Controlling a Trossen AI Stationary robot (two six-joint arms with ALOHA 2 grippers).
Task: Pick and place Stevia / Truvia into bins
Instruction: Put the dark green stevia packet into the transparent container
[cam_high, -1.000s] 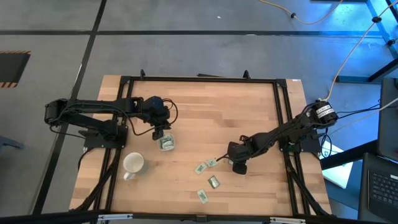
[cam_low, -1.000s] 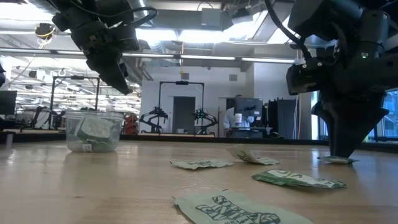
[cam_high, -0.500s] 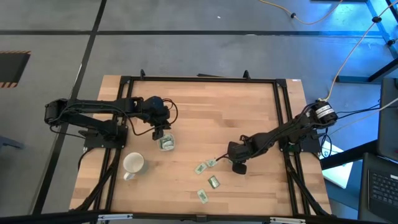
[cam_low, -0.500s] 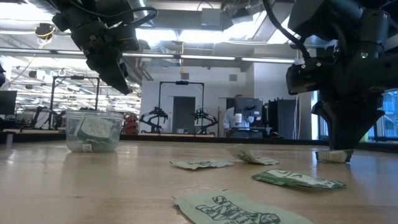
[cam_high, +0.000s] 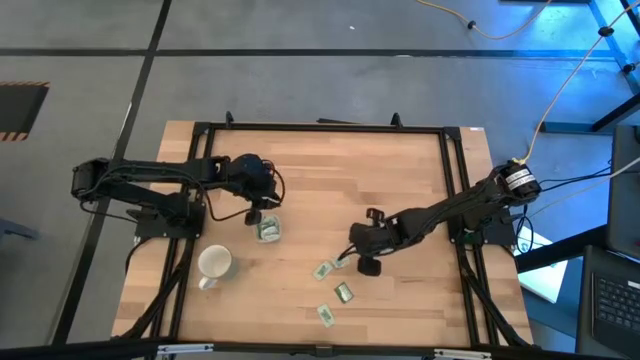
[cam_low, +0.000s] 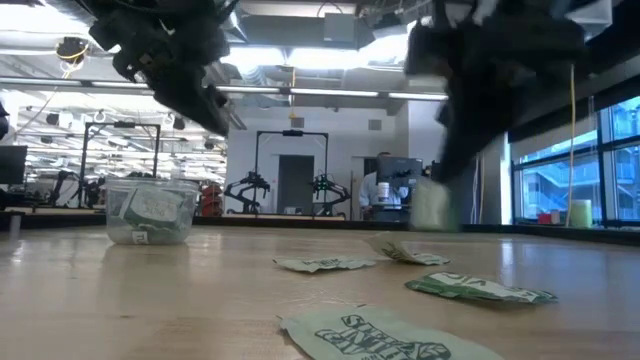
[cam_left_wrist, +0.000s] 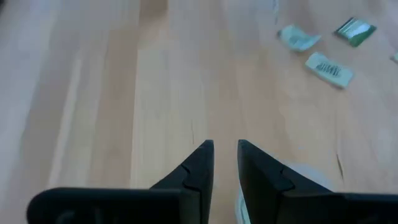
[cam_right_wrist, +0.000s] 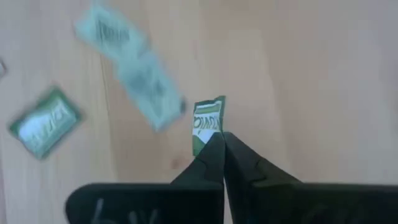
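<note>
Between the closed tips of the right pincer, one green-and-white sachet, pinched, above the table

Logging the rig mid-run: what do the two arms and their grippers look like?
Both arms are dark, slim and jointed, with black cables looped along them. The left gripper and right gripper each end in two matte-black, wedge-shaped tapering fingers on a black crossbar. No markings are legible.

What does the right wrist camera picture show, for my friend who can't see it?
The right gripper is shut on a small green and white packet, held above the wooden table. Three more packets lie on the table below, two pale ones and a green one.
</note>
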